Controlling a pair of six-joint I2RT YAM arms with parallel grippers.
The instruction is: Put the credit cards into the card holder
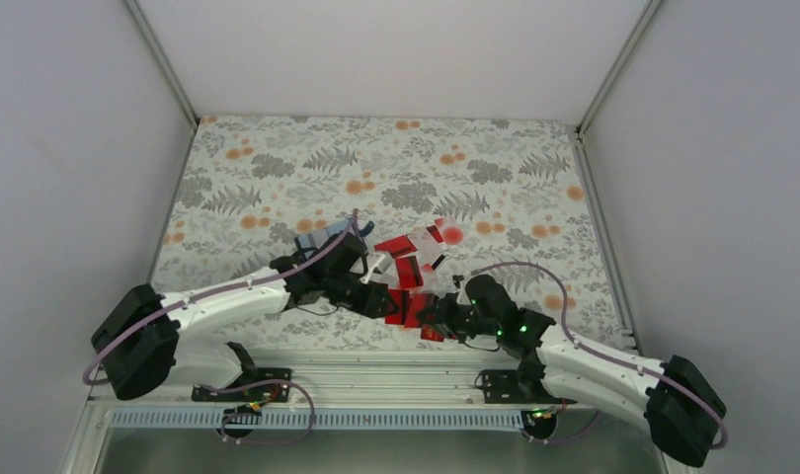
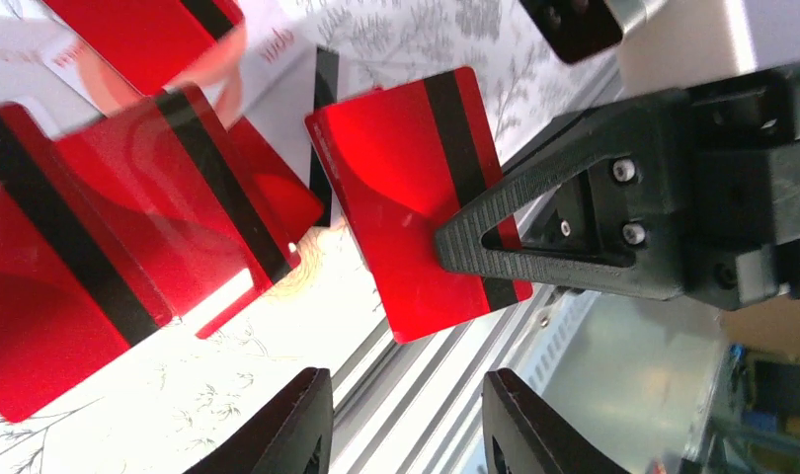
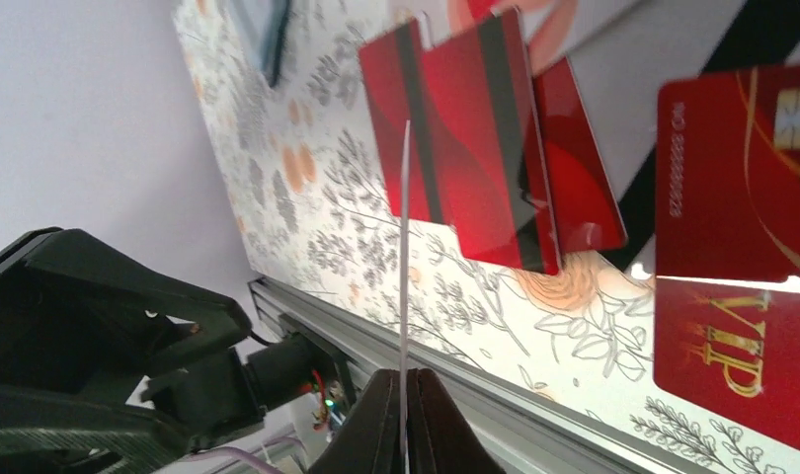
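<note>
Nearby, overlapping credit cards (image 3: 475, 138) crowd the right hand (image 3: 403, 383).

a table (image 1: 406, 158) printed with grey ferns and orange blossoms carries a loose, overlapping cluster of mostly red credit cards (image 1: 406, 275) close to its metal front rail (image 1: 376, 357), with a blue card holder (image 1: 311, 240) lying just beside them, toward the left arm's side.

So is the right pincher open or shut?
Shut: the right gripper pinches a red credit card, seen edge-on between its closed jaws.
</note>
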